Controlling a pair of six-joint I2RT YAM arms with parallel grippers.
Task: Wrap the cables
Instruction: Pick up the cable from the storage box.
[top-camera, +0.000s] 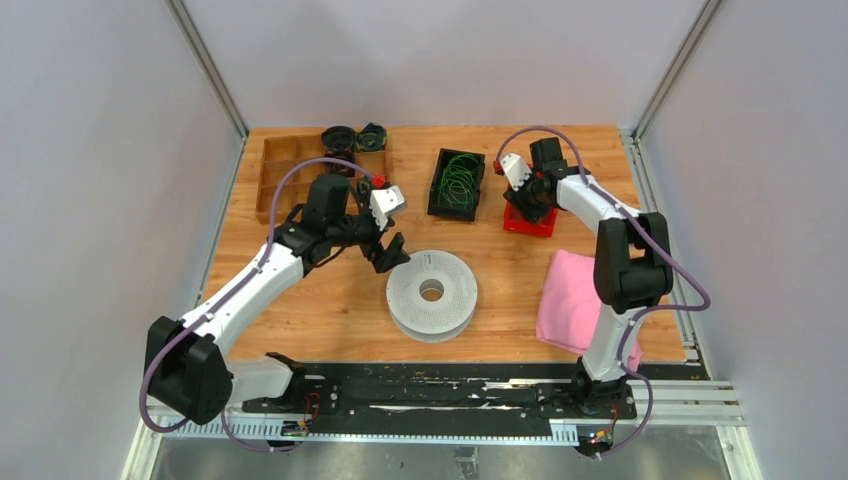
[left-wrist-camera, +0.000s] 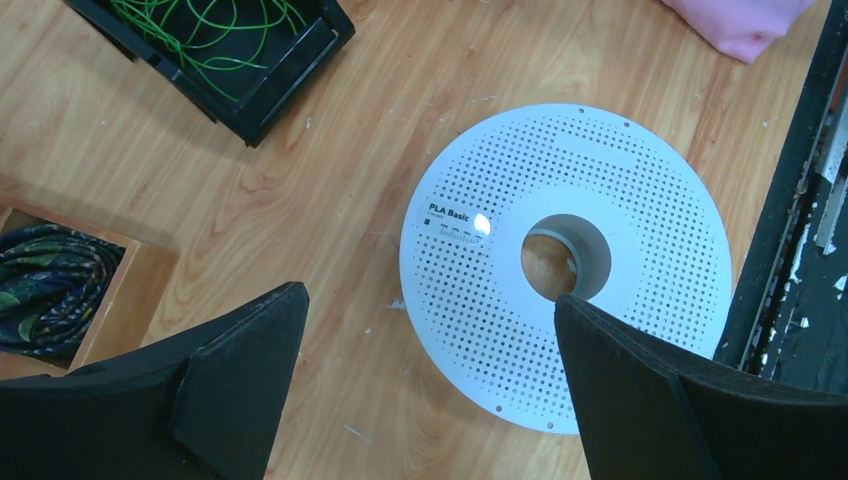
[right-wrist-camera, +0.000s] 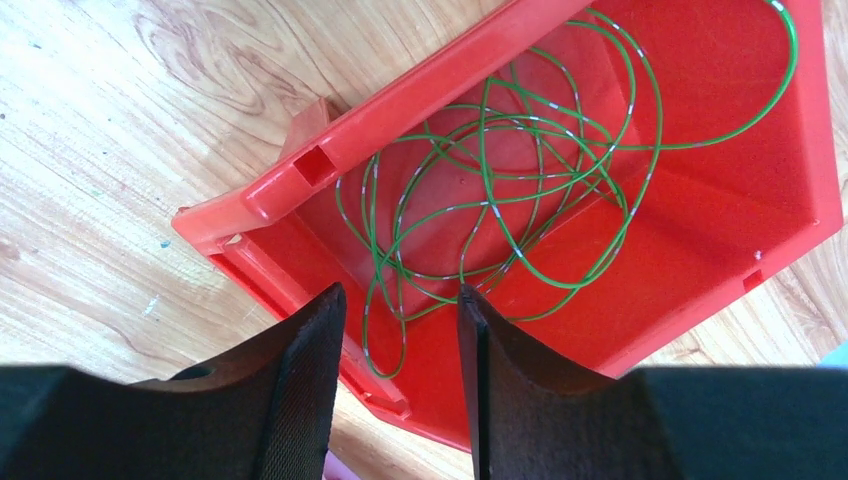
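Before me the wooden table (top-camera: 330, 300) carries a perforated spool (top-camera: 432, 294) near centre, black bin (top-camera: 450, 212) beyond, red bin (top-camera: 530, 224) far right, pink cloth (top-camera: 572, 298) near right, wooden tray (top-camera: 285, 175) far left.

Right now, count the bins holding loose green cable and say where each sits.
2. The black bin sits far centre, beyond the grey spool; the red bin lies under the right gripper. Others may be hidden.

Wooden table (top-camera: 335, 312), pale grey walls (top-camera: 430, 50)
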